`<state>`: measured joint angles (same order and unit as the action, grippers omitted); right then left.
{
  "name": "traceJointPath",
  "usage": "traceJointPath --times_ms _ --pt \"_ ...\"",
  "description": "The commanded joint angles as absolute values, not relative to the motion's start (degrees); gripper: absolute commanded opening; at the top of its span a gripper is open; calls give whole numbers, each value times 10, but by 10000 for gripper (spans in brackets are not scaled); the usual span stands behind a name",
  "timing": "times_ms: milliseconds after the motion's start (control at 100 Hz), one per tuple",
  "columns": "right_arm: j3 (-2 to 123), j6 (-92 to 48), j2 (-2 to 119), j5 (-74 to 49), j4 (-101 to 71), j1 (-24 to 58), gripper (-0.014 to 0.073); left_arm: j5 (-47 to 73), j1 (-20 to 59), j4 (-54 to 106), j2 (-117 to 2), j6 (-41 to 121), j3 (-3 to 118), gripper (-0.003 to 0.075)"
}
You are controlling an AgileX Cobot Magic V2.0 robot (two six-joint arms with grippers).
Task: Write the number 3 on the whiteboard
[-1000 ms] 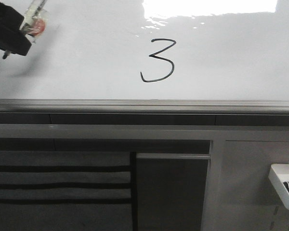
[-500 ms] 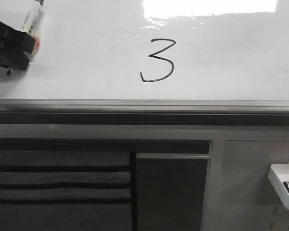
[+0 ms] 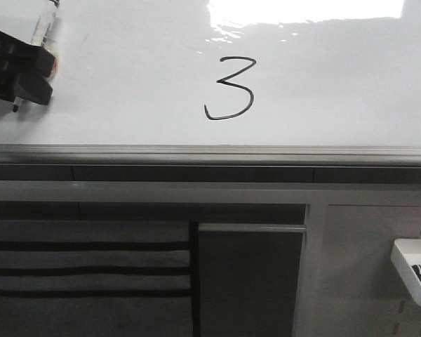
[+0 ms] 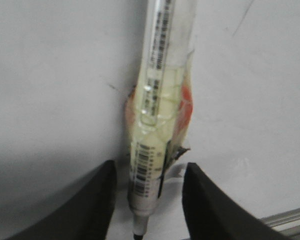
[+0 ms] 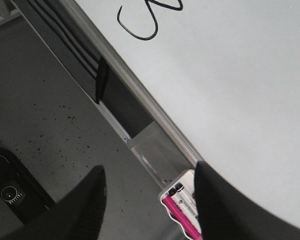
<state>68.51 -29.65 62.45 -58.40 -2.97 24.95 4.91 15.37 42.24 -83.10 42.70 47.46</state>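
One black number 3 point(image 3: 229, 88) sits on the whiteboard point(image 3: 337, 84); the left claw point(image 4: 147, 200) clamps a marker point(image 4: 157, 115), and the right claw point(image 5: 150, 205) gapes wide.

black number 3 point(image 3: 229, 88) drawn mid-board, glossy whiteboard point(image 3: 126, 70), silver-framed

A small white tray point(image 3: 409, 270) hangs low on the right side, on a grey panel point(image 3: 358, 267) with little holes in it. Pens lie in the tray. One pen is bright pink point(image 5: 182, 220). Another one beside it is white.

Left of the panel is a dark grey door point(image 3: 249, 281) with a silver bar point(image 3: 251, 228) across its top. Further left is a grey part with thin black stripes point(image 3: 88, 270) running sideways.

The floor point(image 5: 55, 135) is grey with lots of tiny black dots. A black box point(image 5: 12, 192) sits on it, with a round thing on top.
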Motion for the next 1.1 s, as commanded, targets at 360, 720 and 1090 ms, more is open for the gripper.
traceJointPath --times_ms 360,720,1090 --pt "677 104 523 -573 103 246 349 233 103 303 -563 421 490 428" --pt "534 145 394 -434 104 246 58 355 3 267 -287 374 446 254" --pt "491 145 366 -389 119 246 -74 314 -42 337 -203 326 377 -18"
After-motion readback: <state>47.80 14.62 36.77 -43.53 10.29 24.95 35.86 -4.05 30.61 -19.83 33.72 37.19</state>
